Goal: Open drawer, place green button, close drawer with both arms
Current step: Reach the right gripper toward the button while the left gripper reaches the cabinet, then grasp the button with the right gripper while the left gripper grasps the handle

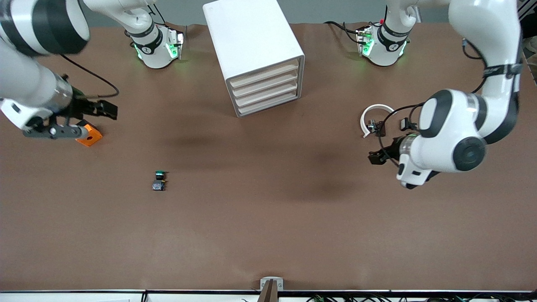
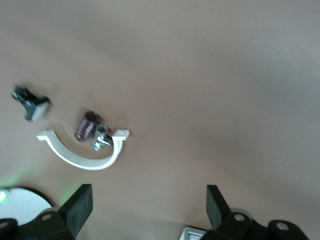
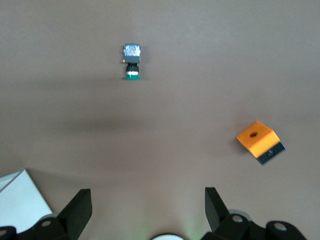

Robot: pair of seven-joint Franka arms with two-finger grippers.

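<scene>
The white cabinet (image 1: 251, 42) stands between the two arm bases, and its lowest drawer (image 1: 268, 105) is shut like the three above it. The button (image 1: 158, 180) (image 3: 132, 61), green-capped, lies on the brown table nearer to the front camera, toward the right arm's end. My right gripper (image 1: 107, 110) (image 3: 148, 207) hangs open and empty over the table beside the orange block (image 1: 89, 135) (image 3: 259, 141). My left gripper (image 1: 375, 158) (image 2: 148, 207) is open and empty above bare table, close to a white curved clip (image 1: 373, 114) (image 2: 82, 156).
Small brown and metal parts (image 2: 92, 131) lie inside the clip's curve, and a black-and-grey part (image 2: 31, 102) lies beside it. A corner of the cabinet (image 3: 20, 200) shows in the right wrist view. The table's front edge carries a grey bracket (image 1: 271, 285).
</scene>
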